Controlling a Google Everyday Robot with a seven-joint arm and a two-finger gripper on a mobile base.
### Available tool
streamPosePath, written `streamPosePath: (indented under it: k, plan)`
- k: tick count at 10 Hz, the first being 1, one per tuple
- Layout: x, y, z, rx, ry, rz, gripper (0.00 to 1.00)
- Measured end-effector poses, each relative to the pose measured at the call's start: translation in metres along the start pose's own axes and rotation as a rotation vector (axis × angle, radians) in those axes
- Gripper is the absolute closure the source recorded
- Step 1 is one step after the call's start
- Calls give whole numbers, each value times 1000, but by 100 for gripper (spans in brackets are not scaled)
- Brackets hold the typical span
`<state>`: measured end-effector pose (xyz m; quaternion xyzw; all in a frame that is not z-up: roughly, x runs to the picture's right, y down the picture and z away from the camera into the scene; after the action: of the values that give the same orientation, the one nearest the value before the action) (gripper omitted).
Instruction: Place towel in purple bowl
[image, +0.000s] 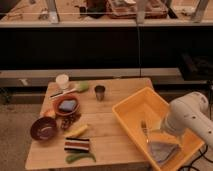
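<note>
Where towel (163, 151) lies, hand (150, 134) apparently just above

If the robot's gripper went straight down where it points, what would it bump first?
Probably the grey towel, lying in the yellow tub. The gripper hangs right above it, pointing down, though depth is unclear.

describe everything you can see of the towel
The towel is a grey, soft-looking cloth, crumpled into a flattish heap. It lies on the floor of the yellow bin, at its near end. The hand hangs just above its far edge; whether they touch cannot be told.
</note>
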<state>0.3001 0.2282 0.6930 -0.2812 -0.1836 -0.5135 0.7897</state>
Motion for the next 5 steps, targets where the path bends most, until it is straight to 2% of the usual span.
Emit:
streamPosePath:
  k: [1,4,5]
  plan:
    - [0,3,2,-4,-2,7,21]
    - [-2,6,13,-26,-14,14,46]
    - [-3,6,17,-32,-19,12,47]
